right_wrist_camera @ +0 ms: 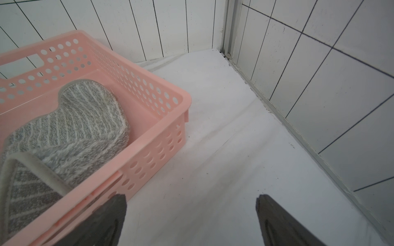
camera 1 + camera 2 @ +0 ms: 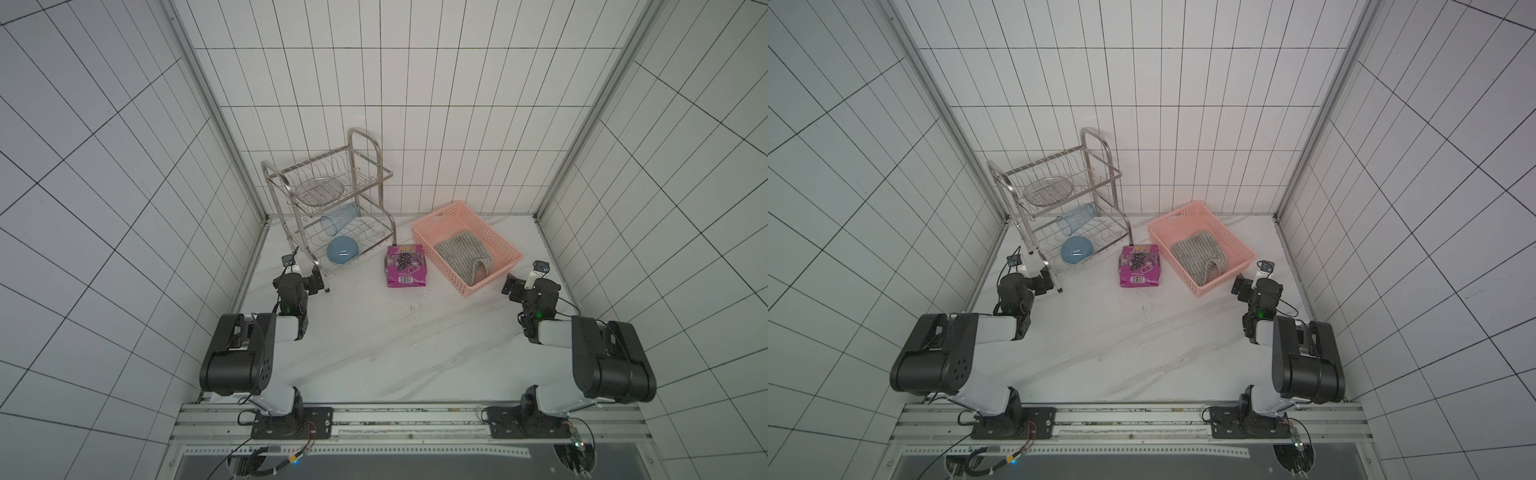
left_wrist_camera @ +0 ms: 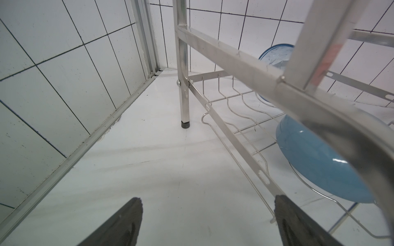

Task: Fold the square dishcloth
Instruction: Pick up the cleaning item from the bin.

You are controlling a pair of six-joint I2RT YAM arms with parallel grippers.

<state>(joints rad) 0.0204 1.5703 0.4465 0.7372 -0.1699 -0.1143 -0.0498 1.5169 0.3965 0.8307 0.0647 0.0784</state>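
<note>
The square dishcloth [image 2: 463, 255] [image 2: 1198, 255], grey with fine light stripes and a plain border, lies crumpled inside the pink basket [image 2: 494, 233] at the back right; its near edge curls up against the basket's front wall. In the right wrist view the dishcloth [image 1: 70, 125] fills the near part of the basket [image 1: 153, 153]. My right gripper [image 2: 517, 286] [image 1: 191, 197] hovers open just outside the basket's near corner, holding nothing. Beside the dish rack's front leg, my left gripper [image 2: 311, 280] [image 3: 207, 199] stands open and empty over bare table.
A steel two-tier dish rack [image 2: 332, 195] stands at the back left with a wire dish, a blue cup [image 2: 338, 219] and a blue bowl [image 2: 343, 250] [image 3: 315, 161]. A magenta snack packet [image 2: 405, 266] lies between rack and basket. Dark specks dot the white table [image 2: 374, 349].
</note>
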